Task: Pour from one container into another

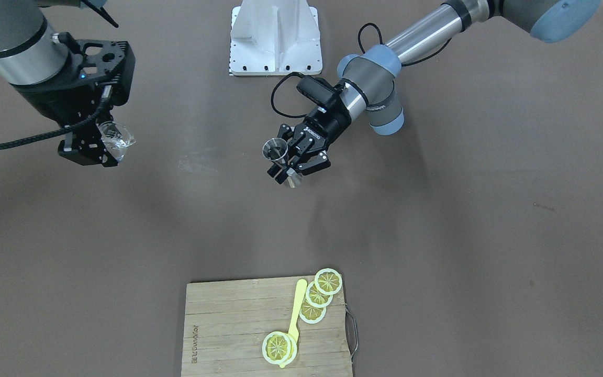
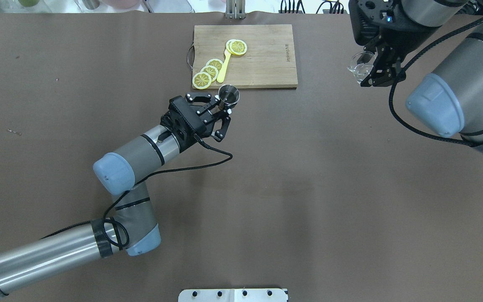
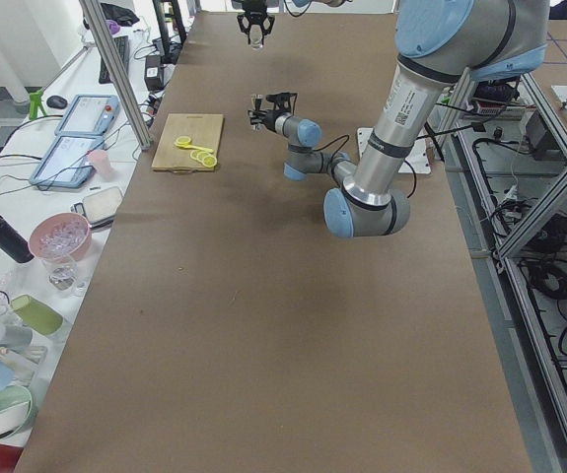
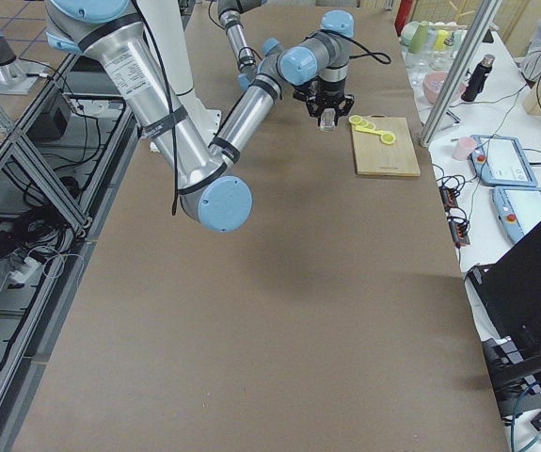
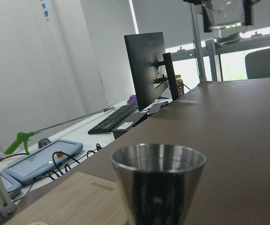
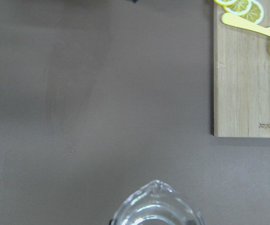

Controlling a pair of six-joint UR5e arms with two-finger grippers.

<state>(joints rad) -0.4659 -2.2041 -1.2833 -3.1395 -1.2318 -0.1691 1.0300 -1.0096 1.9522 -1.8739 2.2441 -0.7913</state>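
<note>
- The left gripper (image 2: 223, 111) has its fingers clenched on the narrow waist of a steel jigger (image 2: 228, 95). The jigger is held in the air with its mouth up, over the middle of the table and just short of the board's near edge. The wrist view does not show whether there is liquid inside.
- A grip at the waist is a small contact on smooth metal. In my judgement the jigger could swivel between the pads when the wrist rolls, and tip sooner than intended.
- The bamboo cutting board (image 2: 262, 58) lies beyond the jigger and carries lemon slices (image 2: 209, 74) and a yellow utensil (image 2: 224, 70). A spill in this area would likely wet them.
- The right gripper (image 2: 376, 72) is at the far right, raised above the table. Its jaws grasp a clear glass spouted cup (image 2: 359, 69).
- The two vessels are well apart, so at least one has to travel before any pour. A fast move could slosh the contents over a rim.
- The jigger's mouth is narrow. If the spout and rim are slightly misaligned, the stream would probably land on the brown table (image 2: 308, 188).
- Glass is slippery, so it could slide in a light pinch once tilted.
</note>
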